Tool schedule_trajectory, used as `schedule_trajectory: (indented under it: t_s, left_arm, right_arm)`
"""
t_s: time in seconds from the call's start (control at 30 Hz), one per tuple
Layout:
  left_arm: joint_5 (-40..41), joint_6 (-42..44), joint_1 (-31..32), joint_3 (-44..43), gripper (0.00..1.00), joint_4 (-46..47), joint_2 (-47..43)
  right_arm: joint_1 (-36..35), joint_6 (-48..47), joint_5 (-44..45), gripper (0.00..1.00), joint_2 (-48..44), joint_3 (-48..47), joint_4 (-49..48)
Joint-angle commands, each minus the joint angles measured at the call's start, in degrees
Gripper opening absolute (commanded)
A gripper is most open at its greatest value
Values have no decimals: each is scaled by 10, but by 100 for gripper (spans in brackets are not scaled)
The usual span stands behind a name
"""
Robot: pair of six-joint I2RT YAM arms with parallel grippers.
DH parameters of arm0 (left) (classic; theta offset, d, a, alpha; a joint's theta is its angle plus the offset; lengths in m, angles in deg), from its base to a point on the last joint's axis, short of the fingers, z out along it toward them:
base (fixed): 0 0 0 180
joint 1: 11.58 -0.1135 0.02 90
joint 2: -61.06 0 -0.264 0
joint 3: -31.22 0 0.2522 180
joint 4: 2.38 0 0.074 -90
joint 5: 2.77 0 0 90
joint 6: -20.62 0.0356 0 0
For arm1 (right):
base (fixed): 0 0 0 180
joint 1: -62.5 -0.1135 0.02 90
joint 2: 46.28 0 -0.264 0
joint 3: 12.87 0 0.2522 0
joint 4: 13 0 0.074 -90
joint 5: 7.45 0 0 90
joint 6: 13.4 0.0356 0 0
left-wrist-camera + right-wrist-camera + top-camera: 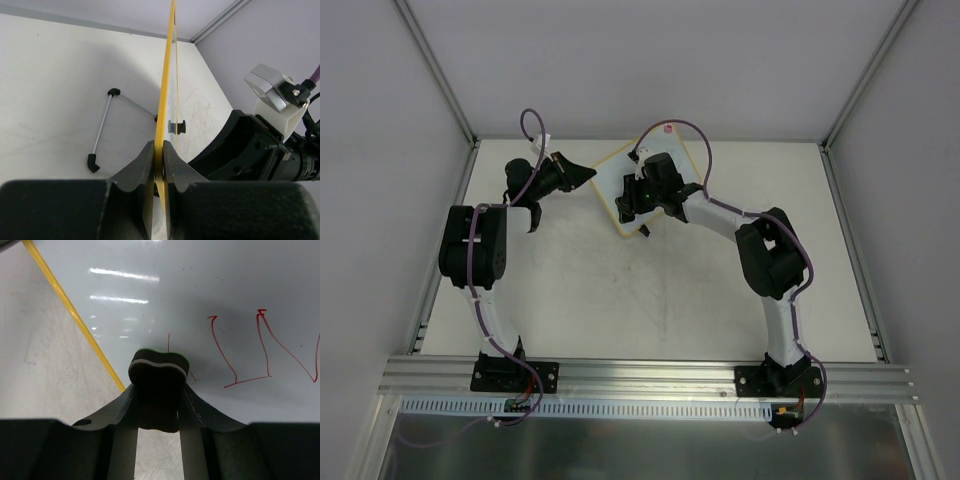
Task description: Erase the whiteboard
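White table (620, 300), far centre: whiteboard (609, 188) is sitting angled there, left gripper (159, 150) is clamping its yellow rim (165, 90), right gripper (159, 390) is pinching the black eraser block (159, 372) against it beside red marks (248, 380). Risk: hard wiping prying the rim loose, board skidding

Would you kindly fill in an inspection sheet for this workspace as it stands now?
Surface: white table, faintly scuffed.
Job's things: whiteboard carries red marks, not yet erased; black eraser block sits against its face.
Clutter: thin metal rod frame with black ends lies beside the board; whether it is joined to the board cannot be told.
Grippers: left pincer shut on the board's yellow rim; right pincer shut on the eraser block.
Cables: purple cable loops at each wrist; the right one arches over the board.
Surroundings: grey walls; aluminium rail at the near edge.
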Motion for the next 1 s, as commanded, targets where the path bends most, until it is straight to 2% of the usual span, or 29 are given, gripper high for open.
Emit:
schedule_trajectory:
  t_s: [0.0,0.2,0.37,0.47,0.63,0.97]
  left_arm:
    - [-91,-5,8,-2,0,68,7]
    - [-145,-75,-10,-8,0,155,43]
    - [-186,-168,-23,-25,0,246,87]
    - [-195,-130,-35,-32,0,178,78]
    - [-197,-99,-36,-28,0,132,63]
    - [-204,-47,-36,-36,0,19,36]
  right_arm:
    - [12,-6,0,0,19,-37,-41]
    - [37,-26,-5,0,12,-40,-35]
    - [51,-34,-11,0,12,-54,-30]
    - [60,-41,-14,0,19,-68,-24]
    - [94,-41,-38,0,43,-122,2]
    - [145,-45,-53,0,55,-156,9]
